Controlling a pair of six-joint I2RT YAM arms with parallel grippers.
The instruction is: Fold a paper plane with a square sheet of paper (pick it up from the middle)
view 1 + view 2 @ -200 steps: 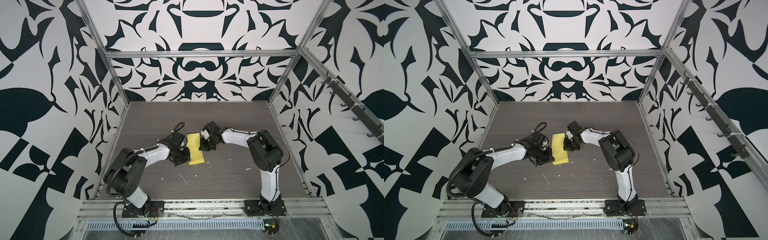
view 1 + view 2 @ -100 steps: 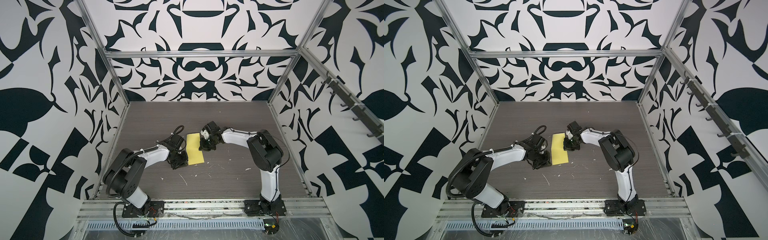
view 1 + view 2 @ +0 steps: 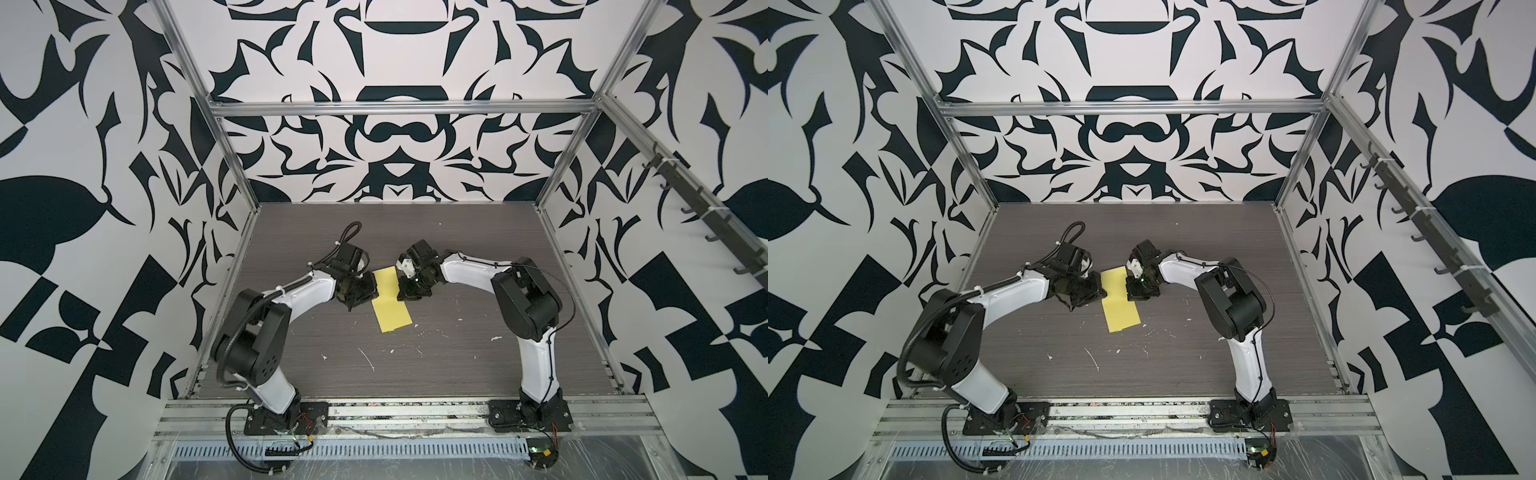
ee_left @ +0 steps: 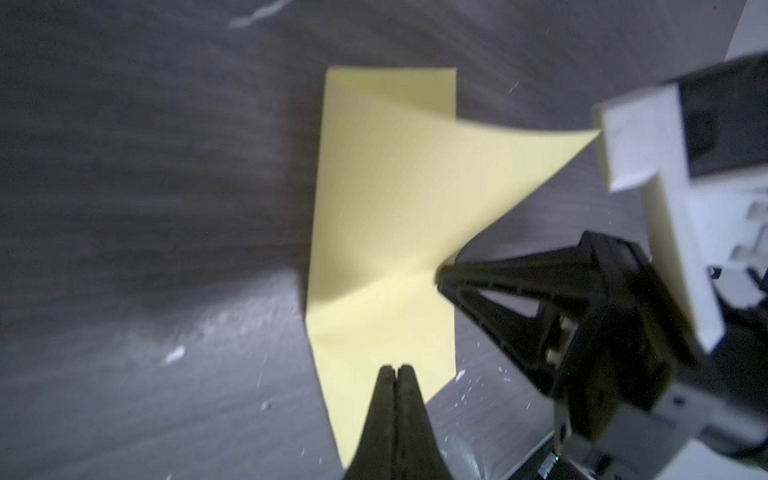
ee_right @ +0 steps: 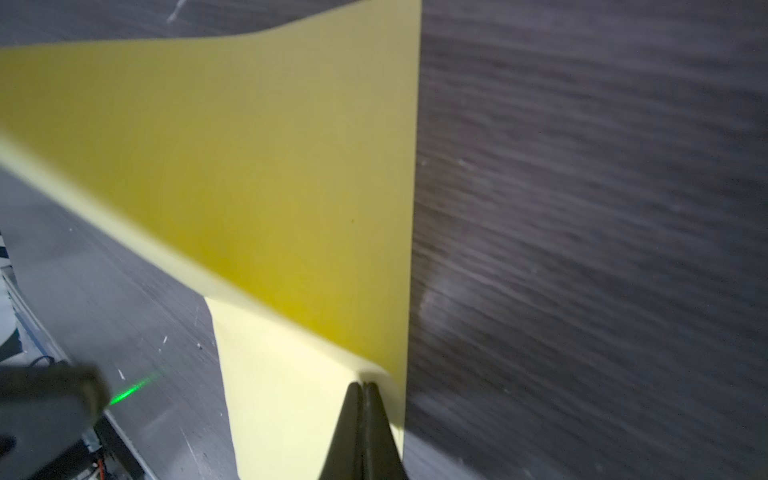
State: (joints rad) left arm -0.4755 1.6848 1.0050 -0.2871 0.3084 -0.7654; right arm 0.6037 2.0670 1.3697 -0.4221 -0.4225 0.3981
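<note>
- Since a second ago, our left fingers (image 4: 390,386) have shifted along the sheet's (image 3: 392,303) left edge, from its front half toward the back wall (image 3: 395,158). The right fingers (image 5: 360,399) are where they were, but the sheet has turned a little, its front end swinging to the right.
- We see the sheet in both top views (image 3: 1121,305) as a narrow yellow rectangle near the middle of the worktop (image 3: 457,365). It lies between the two sets of fingers, its long sides running front to back at a slight slant.
- Our left fingers are pressed tight together. In the left wrist view their tips sit over one short end of the sheet (image 4: 374,208), and we cannot tell whether they touch it.
- Our right fingers are closed as well, and in both top views they sit at the sheet's right edge.
- In the right wrist view, the right tips pinch the edge of the sheet's top layer (image 5: 291,166). That layer curls up from them and rises off the paler layer beneath.
- In the left wrist view, the raised layer stands as a flap. Its free corner reaches the white housing (image 4: 631,137) behind the right fingers, and the lower layer lies flat on the worktop.
- White flecks (image 3: 366,359) lie scattered on the worktop in front of the sheet, apart from it.
</note>
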